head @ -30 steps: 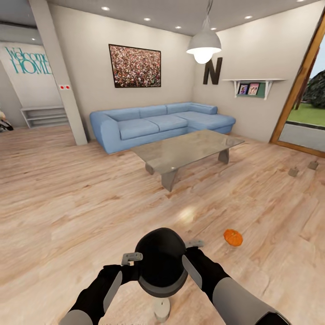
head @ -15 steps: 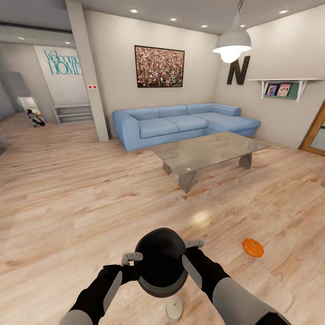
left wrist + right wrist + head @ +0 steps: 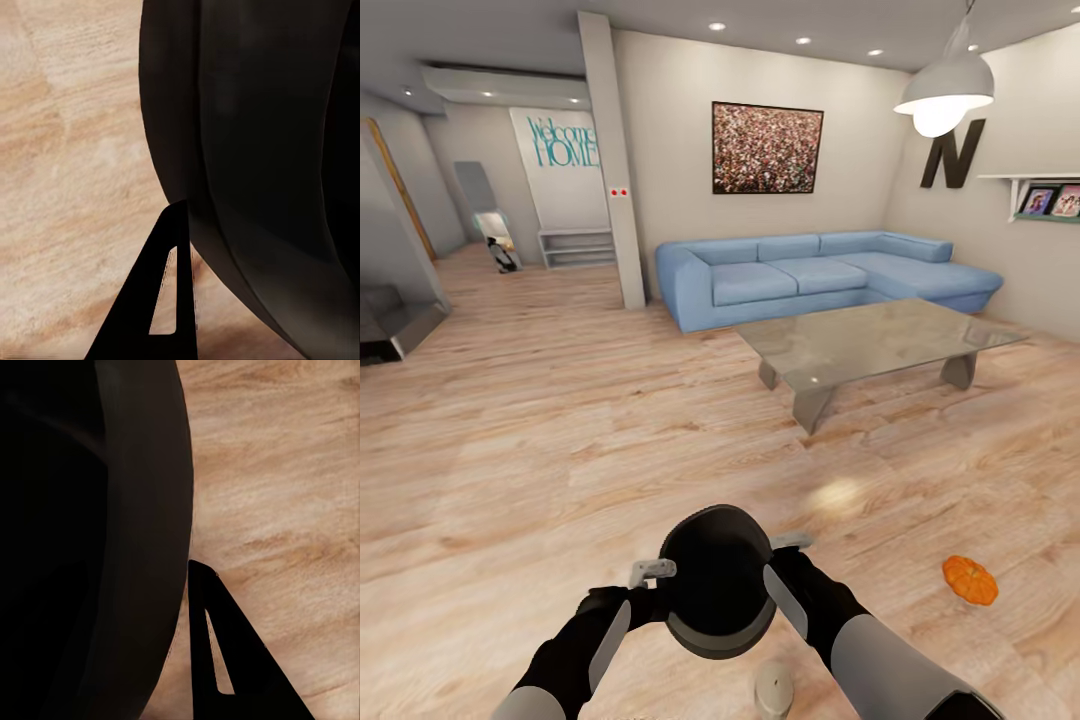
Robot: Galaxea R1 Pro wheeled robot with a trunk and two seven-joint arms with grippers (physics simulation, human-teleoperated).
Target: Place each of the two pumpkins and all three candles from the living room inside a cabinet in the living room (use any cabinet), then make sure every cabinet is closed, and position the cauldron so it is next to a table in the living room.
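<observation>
I hold the black round cauldron (image 3: 718, 585) low in front of me between both arms. My left gripper (image 3: 658, 582) is shut on its left rim and my right gripper (image 3: 782, 558) on its right rim. In the wrist views the cauldron's dark wall (image 3: 262, 150) (image 3: 90, 547) stands beside one black finger (image 3: 161, 300) (image 3: 217, 652) over the wood floor. One orange pumpkin (image 3: 970, 580) lies on the floor to my right. A small greyish cylinder (image 3: 773, 690), a candle by its look, stands on the floor just under the cauldron. The glossy grey coffee table (image 3: 870, 340) is ahead to the right. The cabinet is out of view.
A blue corner sofa (image 3: 820, 275) runs behind the table. A white pillar (image 3: 615, 170) stands left of it, and a hallway opens beyond. A dark low block (image 3: 390, 325) sits at the far left. Open wood floor lies between me and the table.
The camera has turned left, so the whole room slid right in the picture. The two candles by the glass door left the view. Arms and cauldron hold the same pose.
</observation>
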